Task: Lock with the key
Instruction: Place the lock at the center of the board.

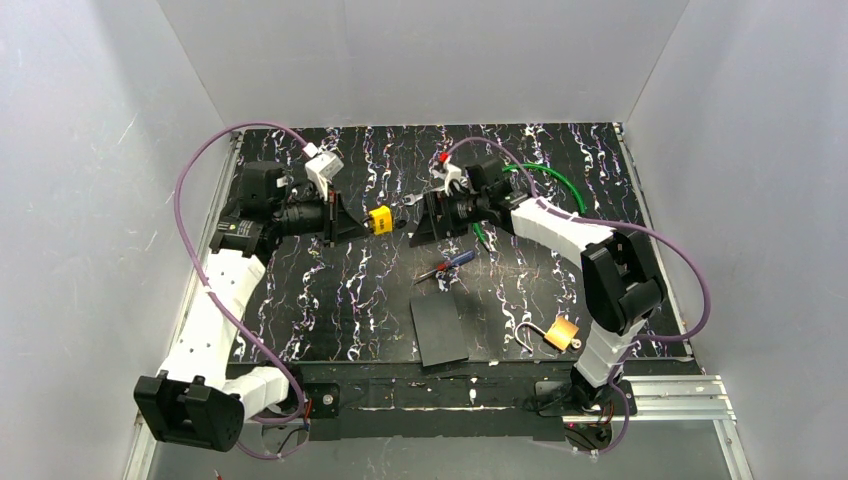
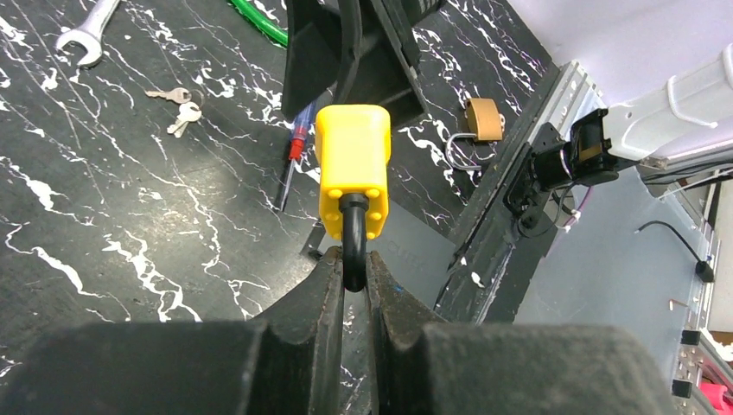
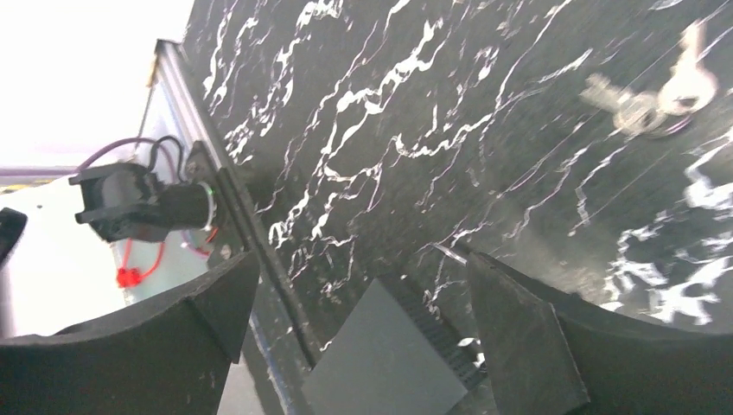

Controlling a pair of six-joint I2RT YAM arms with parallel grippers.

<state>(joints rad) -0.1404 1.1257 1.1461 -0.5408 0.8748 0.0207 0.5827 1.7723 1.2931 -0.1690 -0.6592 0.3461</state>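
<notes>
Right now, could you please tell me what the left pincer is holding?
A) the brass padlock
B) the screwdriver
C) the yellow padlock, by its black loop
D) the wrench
C: the left pincer is shut on the black loop of the yellow padlock; the brass padlock, screwdriver and wrench lie on the table.

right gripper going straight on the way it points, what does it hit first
Probably the table top ahead of the open right gripper; height match with the yellow padlock in the left gripper unclear.
</notes>
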